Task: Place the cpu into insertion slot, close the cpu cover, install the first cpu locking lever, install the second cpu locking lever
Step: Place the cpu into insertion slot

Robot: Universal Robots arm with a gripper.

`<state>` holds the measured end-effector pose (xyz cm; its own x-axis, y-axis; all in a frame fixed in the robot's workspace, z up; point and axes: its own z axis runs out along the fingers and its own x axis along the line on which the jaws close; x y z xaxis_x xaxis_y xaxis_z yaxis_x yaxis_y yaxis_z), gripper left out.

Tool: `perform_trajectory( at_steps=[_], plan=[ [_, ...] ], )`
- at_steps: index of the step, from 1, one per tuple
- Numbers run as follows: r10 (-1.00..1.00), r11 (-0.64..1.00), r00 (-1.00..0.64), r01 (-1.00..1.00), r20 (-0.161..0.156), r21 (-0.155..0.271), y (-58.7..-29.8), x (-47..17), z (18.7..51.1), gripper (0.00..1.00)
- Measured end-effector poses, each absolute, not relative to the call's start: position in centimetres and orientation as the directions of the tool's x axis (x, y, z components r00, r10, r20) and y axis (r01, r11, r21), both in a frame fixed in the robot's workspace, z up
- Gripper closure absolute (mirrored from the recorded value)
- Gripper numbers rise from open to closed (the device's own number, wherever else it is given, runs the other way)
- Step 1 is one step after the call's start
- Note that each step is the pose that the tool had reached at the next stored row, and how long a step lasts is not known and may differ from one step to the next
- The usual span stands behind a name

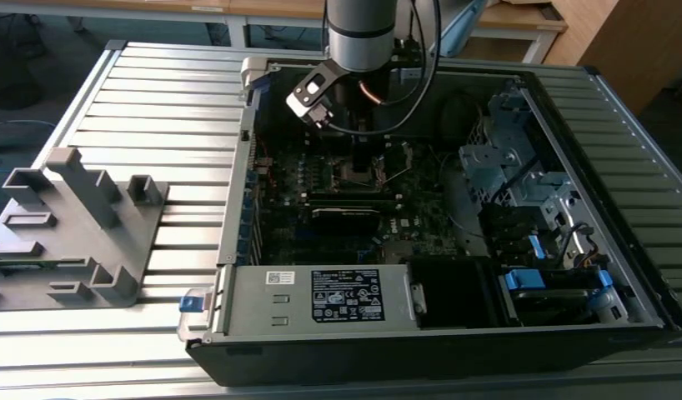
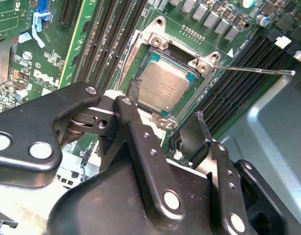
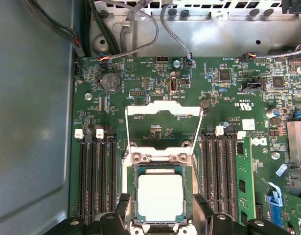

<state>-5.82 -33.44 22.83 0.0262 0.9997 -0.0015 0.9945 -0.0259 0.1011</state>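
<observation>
The cpu (image 3: 160, 196) lies flat with its silver top up inside the insertion slot (image 3: 132, 188), and it also shows in the second wrist view (image 2: 162, 88). My gripper (image 3: 161, 211) is open. One black finger (image 3: 123, 205) is on each side of the chip, with a gap to its edges. The cpu cover (image 3: 162, 108) is swung back open beyond the slot, held on its hinge (image 3: 160, 157). A thin wire locking lever (image 2: 258, 71) sticks out from a slot corner, unlatched. In the exterior view my gripper (image 1: 369, 162) reaches down into the computer case (image 1: 430, 333).
Long black memory slots (image 3: 99, 176) flank the socket on both sides (image 3: 221, 171). Cables (image 3: 140, 39) run along the case wall. A grey fixture (image 1: 74, 225) stands on the slatted table at the exterior view's left. A power supply box (image 1: 318, 296) and drive cage (image 1: 519, 167) fill the case edges.
</observation>
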Motion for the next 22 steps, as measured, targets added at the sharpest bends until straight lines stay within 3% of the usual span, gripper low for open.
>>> perform_trajectory(
  at_steps=[14, 16, 20, 22],
  plan=[
    [1.0, -0.027, 0.027, 0.996, -0.002, 0.082, -33.44, -5.26, 22.83, 0.41],
    [1.0, -0.027, 0.027, 0.996, -0.002, 0.082, -33.44, -5.27, 22.83, 0.53],
    [1.0, -0.027, 0.027, 0.996, -0.002, 0.081, -33.44, -5.27, 22.83, 0.65],
    [1.0, -0.027, 0.027, 0.996, -0.002, 0.081, -33.44, -5.27, 22.83, 0.77]
  ],
)
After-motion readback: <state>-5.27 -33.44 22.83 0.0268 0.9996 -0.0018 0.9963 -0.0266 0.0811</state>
